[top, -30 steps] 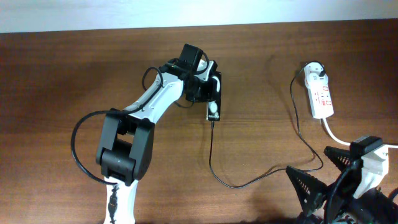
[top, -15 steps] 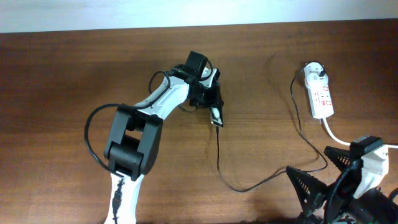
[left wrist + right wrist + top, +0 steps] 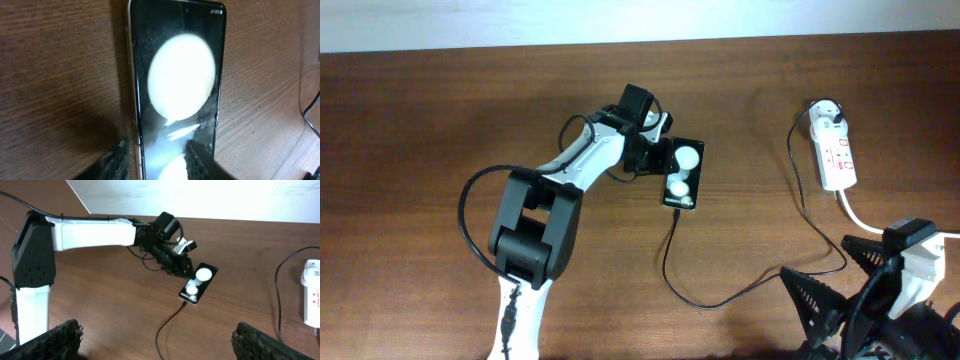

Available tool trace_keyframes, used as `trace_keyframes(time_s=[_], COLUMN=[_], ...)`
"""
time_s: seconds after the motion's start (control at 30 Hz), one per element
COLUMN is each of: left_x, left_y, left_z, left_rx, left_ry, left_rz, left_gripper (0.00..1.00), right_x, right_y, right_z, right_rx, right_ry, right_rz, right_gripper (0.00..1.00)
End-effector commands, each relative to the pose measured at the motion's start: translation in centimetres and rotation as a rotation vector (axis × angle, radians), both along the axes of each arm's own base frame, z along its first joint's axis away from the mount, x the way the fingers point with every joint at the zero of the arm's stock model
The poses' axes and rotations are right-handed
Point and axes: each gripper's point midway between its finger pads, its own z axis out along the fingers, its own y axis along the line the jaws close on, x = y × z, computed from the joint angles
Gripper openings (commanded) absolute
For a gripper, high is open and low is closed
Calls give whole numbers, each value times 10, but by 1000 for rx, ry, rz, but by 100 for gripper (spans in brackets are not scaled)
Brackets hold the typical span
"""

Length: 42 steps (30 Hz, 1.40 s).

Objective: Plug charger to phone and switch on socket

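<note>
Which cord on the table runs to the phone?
The thin black cable, ending at the phone's near end; the thick white cord leaves the power strip instead.

Phone [image 3: 680, 172] — now flat, face-up

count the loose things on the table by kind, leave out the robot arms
phone: 1
charger cable: 1
power strip: 1
total: 3
</note>
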Motion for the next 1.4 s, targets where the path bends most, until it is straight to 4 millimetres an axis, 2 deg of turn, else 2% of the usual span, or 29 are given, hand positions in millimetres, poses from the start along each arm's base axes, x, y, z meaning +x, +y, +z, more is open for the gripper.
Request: trace_keyframes(time_s=[0.0, 0.03, 0.07, 0.23, 0.27, 0.37, 0.47, 0.53, 0.57, 0.63, 0.7, 0.77, 0.83, 0.9, 1.1, 1.17, 1.37], left_x=[-3, -4, -4, -2, -1, 5, 11, 12, 10, 4, -13, -42, -73, -98, -136, -157, -223], left_y=[0, 0, 0, 9, 14, 51, 90, 120, 144, 178, 225, 268, 294, 310, 311, 310, 309], left_z=[-6, -7, -7, -7, -7, 2, 29, 58, 79, 104, 132, 159, 182, 200, 246, 257, 256], left_rx=[9, 10, 10, 16, 21, 40, 47, 53, 72, 136, 263, 400, 505, 593, 584, 571, 529], left_ry=[8, 10, 10, 25, 35, 85, 58, 18, -11, -42, -62, -55, -43, -45, -170, -244, -446], left_rz=[-14, -14, -14, 3, 14, 87, 102, 106, 122, 160, 230, 305, 345, 361, 402, 425, 497], left_gripper=[51, 82, 99, 99, 99, 99, 99, 99, 99, 99, 99, 99, 99, 99, 99, 99, 99], right_x=[1, 1, 1, 1, 1, 1, 1, 1, 1, 1, 1, 1, 1, 1, 1, 1, 1], right_y=[-4, -4, -4, -4, -4, -4, -4, -4, -4, -4, -4, -4, -4, -4, -4, -4, -4], right_z=[3, 3, 3, 3, 3, 3, 3, 3, 3, 3, 3, 3, 3, 3, 3, 3, 3], right_rx=[4, 4, 5, 4, 4, 4, 4, 4, 4, 4, 4, 4, 5, 4, 4, 4, 5], right_ry=[-12, -12, -13, -12, -12, -12, -12, -12, -12, -12, -12, -12, -13, -12, -12, -12, -13], right_rz=[-18, -18, -18, -18, -18, -18, -18, -18, -18, -18, -18, -18, -18, -18, -18, -18, -18], right_gripper=[99, 99, 99, 99, 99, 99, 99, 99, 99, 99, 99, 99, 99, 99, 99, 99, 99])
